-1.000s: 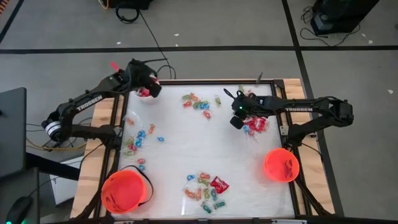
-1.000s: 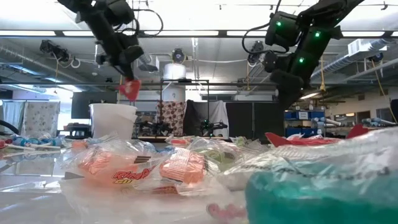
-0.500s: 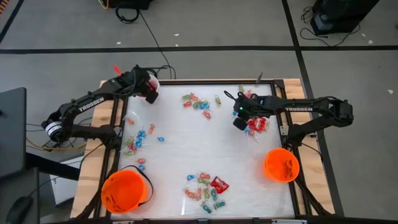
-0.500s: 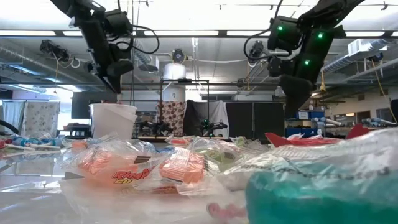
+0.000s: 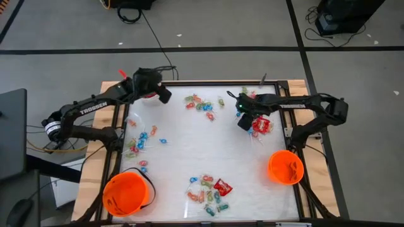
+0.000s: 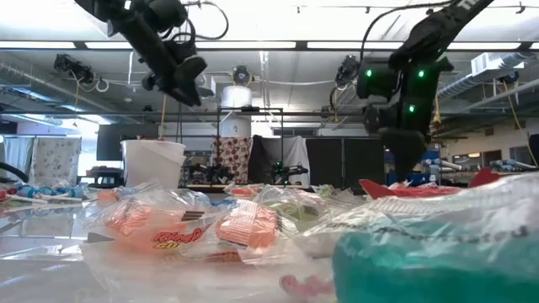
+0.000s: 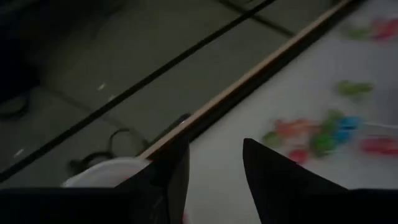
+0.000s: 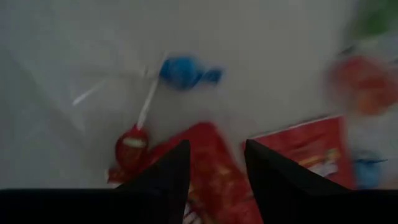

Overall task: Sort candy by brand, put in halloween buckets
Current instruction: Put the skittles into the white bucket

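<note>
High view: the left gripper (image 5: 163,94) hangs at the table's (image 5: 183,161) far left corner, just right of the white pail (image 5: 146,94), which its arm mostly hides. The right gripper (image 5: 243,122) sits over the red packets (image 5: 261,125) near the far right edge, likely lining up a pick for the orange bucket (image 5: 285,167) nearby. A second orange bucket (image 5: 127,193) stands at the near left corner. Loose candy lies in clusters: far centre (image 5: 199,104), left (image 5: 141,140), near centre (image 5: 209,190).

Low view: both arms hang above the table, the white pail (image 6: 153,162) below the left one.

Left wrist view: the jaws stand apart with nothing between them; the pail's rim (image 7: 102,175) shows just behind them, candy (image 7: 323,134) beyond.

Right wrist view: the jaws are spread and empty, pointing down at red packets (image 8: 214,165), with a red lollipop (image 8: 131,146) and a blue one (image 8: 185,71) beside.
</note>
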